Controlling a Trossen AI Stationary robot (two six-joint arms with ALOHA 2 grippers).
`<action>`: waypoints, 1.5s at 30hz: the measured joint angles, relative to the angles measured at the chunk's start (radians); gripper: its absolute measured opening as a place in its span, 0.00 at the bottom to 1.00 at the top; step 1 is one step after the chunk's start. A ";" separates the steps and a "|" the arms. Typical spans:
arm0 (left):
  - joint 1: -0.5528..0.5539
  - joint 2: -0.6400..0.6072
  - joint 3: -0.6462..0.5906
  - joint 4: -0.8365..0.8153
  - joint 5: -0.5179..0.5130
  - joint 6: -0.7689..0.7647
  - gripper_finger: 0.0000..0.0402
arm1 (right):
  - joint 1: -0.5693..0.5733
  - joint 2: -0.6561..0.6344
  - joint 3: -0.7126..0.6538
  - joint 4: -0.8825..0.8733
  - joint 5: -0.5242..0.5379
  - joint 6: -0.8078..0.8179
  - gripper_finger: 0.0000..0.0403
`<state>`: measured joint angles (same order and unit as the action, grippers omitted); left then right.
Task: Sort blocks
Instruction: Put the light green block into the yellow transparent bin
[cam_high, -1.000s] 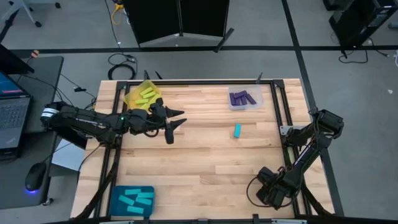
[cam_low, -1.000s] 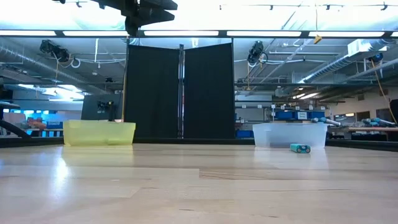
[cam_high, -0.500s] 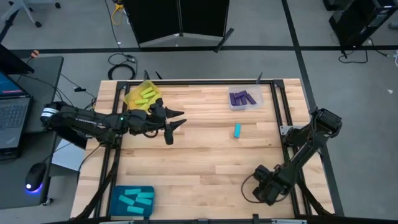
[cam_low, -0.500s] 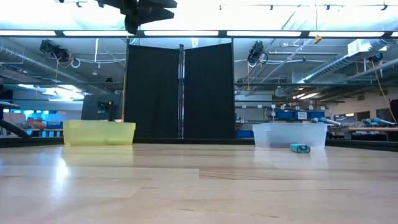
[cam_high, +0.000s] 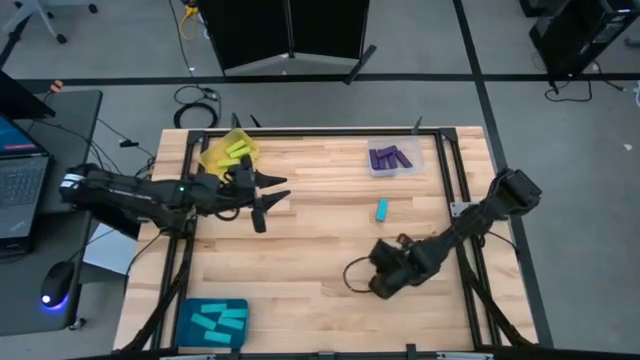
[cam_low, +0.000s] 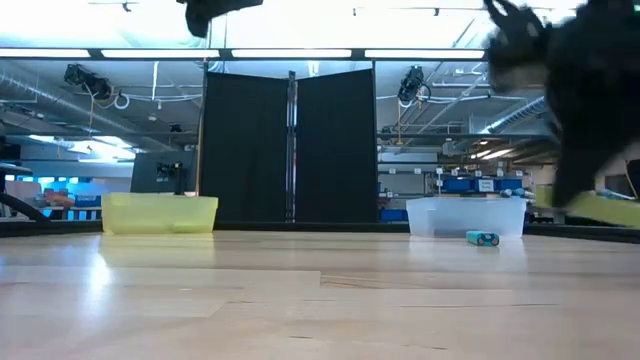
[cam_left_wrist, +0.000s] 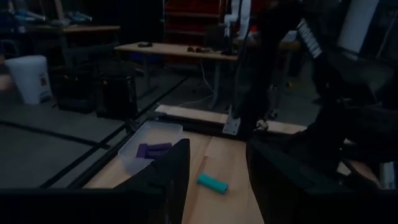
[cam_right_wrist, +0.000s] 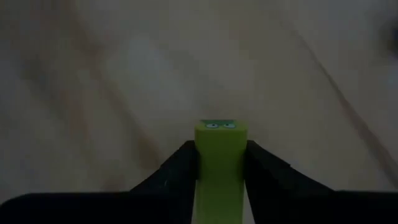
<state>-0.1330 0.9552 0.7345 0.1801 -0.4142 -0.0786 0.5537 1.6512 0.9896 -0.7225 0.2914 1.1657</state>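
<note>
We're nearly sorted: purple blocks (cam_high: 389, 157) in the clear tray (cam_high: 373, 169), yellow-green in the yellow tray (cam_high: 212, 156), cyan in the teal tray (cam_high: 186, 322); right gripper (cam_right_wrist: 219, 163) clamps a yellow-green block (cam_right_wrist: 219, 155) mid-table, left gripper (cam_high: 268, 196) hovers empty and parted, one cyan block (cam_high: 381, 209) left on the table (cam_high: 320, 250).

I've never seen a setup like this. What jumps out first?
Two dark arms reach over a wooden table. The right gripper, near the table's middle, pinches a yellow-green block; the left gripper hovers beside the yellow tray. One cyan block lies alone below the clear tray of purple blocks, and a teal tray sits at the near left corner.
</note>
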 joint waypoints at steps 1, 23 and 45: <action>-0.003 -0.012 0.000 0.001 0.000 0.002 0.41 | -0.018 0.000 0.024 0.009 0.008 -0.060 0.29; -0.060 -0.364 0.000 -0.030 0.007 0.077 0.41 | -0.651 0.178 0.276 1.049 -0.222 -0.983 0.29; -0.060 -0.420 0.000 -0.053 0.007 0.067 0.41 | -0.832 1.048 1.288 1.190 -0.350 -0.832 0.29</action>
<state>-0.1934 0.5348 0.7349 0.1269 -0.4068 -0.0112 -0.2783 2.6997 2.2780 0.4674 -0.0590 0.3338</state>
